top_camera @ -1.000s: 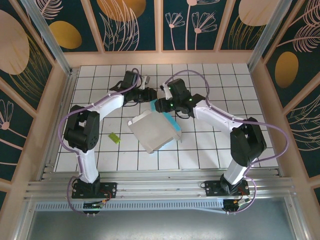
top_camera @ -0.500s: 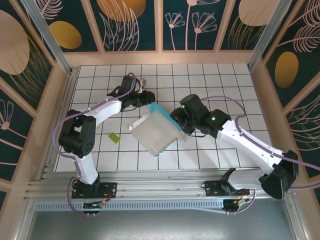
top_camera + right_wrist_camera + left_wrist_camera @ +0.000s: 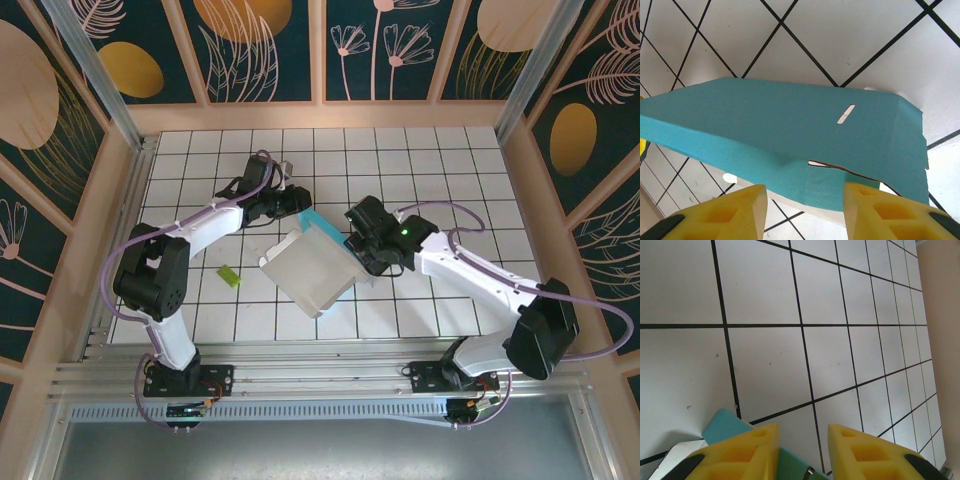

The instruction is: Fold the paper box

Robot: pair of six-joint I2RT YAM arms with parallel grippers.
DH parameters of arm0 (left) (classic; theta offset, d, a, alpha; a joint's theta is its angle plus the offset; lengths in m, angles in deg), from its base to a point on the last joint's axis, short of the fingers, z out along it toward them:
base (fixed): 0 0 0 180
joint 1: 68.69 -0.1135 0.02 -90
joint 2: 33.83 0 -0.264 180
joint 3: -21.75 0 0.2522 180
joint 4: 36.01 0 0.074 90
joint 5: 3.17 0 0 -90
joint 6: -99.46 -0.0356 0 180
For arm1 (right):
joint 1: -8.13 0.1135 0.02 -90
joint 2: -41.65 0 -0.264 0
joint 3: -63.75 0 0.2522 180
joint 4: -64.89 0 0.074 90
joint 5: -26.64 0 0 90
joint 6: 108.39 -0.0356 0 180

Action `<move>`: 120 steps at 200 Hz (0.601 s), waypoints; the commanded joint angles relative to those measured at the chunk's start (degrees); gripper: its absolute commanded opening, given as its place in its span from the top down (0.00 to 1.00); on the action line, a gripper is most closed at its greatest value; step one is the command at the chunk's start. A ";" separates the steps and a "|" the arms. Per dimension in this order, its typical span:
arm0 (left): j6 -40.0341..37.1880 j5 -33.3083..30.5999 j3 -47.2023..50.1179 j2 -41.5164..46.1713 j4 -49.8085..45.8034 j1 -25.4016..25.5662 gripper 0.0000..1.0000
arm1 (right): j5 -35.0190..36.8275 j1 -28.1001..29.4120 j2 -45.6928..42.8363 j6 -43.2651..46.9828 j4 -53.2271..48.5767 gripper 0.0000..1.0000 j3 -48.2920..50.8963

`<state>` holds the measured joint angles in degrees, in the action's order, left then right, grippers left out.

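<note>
**Loose box, uneven holds: expect a slide, a buckle or a sprung flap**

Start at the near side. The paper box (image 3: 308, 268) lies in the middle of the tabletop (image 3: 420, 160), turned cornerwise with its white inside up. Nothing presses on its near corner. If either arm pushes sideways instead of down, the thin card will probably skate across the tiles rather than take a crease. The small yellow-green piece (image 3: 229, 276) lies on the tiles to the left, apart from the box. A slide that way could ride the card up onto it and lift an edge.

Move to the right side, where your right gripper (image 3: 355, 248) sits at the box's raised turquoise wall. In the right wrist view its jaws are spread, with that wall running crosswise beyond both fingertips, and I see no contact yet. A slot and a cut line run through the turquoise just beyond the fingertips. Clamping or pushing there risks buckling or tearing the wall instead of folding it along its score.

Farthest away, your left gripper (image 3: 303, 200) is at the box's far corner. In the left wrist view its jaws stand partly apart with the turquoise flap in the gap, and I cannot tell whether they are pinching it. If they are not, the flap may spring back once the right arm bears on the wall. If they are, two arms pulling in different directions could twist the box or kink the card.
</note>
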<state>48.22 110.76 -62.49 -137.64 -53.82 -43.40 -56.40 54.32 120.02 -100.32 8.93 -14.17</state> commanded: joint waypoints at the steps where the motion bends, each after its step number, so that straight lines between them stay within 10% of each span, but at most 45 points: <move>1: 1.41 -0.37 2.15 0.96 -1.96 0.50 0.71 | 3.88 0.21 -0.13 0.33 2.63 0.56 1.79; 120: 9.21 -3.53 12.65 11.55 4.75 0.72 0.55 | 5.00 -3.94 0.51 13.72 18.09 0.65 8.35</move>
<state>53.99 108.16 -52.65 -129.53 -50.57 -43.18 -54.08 51.42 119.85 -92.12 23.25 -6.91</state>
